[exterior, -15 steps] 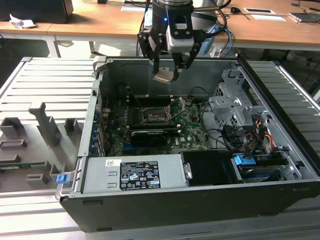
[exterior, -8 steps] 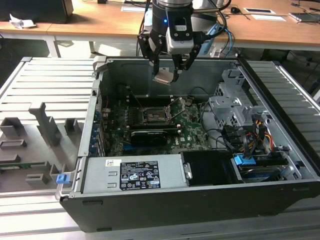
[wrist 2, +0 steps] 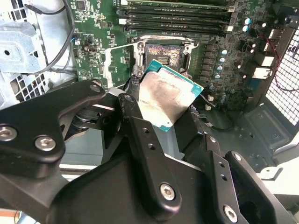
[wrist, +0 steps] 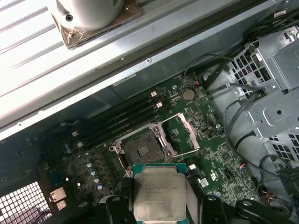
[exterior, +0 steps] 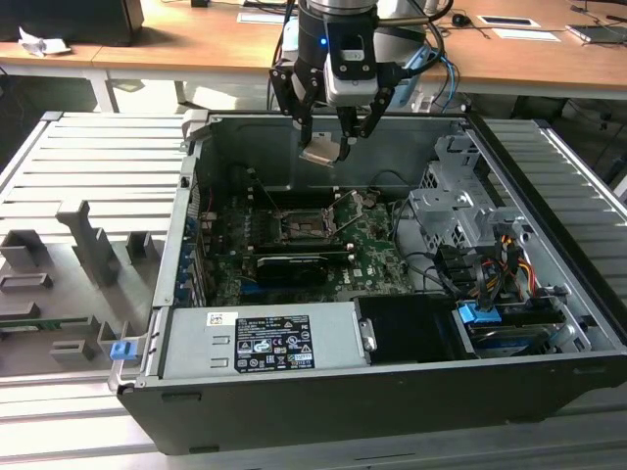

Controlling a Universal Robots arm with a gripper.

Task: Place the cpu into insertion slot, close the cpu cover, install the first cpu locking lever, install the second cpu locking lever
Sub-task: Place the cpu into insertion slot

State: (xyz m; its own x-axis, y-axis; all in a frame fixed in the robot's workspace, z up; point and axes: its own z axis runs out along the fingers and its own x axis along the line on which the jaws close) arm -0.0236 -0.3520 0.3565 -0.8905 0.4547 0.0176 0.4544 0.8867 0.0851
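My gripper hangs above the open computer case, shut on the cpu, a flat square chip with a dull silver top. In the second wrist view the cpu sits tilted between the black fingers, held by its edges. The insertion slot lies below on the green motherboard, dark and uncovered. The cpu cover stands swung open beside the slot. The chip is well above the slot and not touching it.
A grey power supply box fills the case's near side. A black expansion card lies just in front of the slot, and memory sticks run along its other side. A drive cage with cables stands at the exterior view's right.
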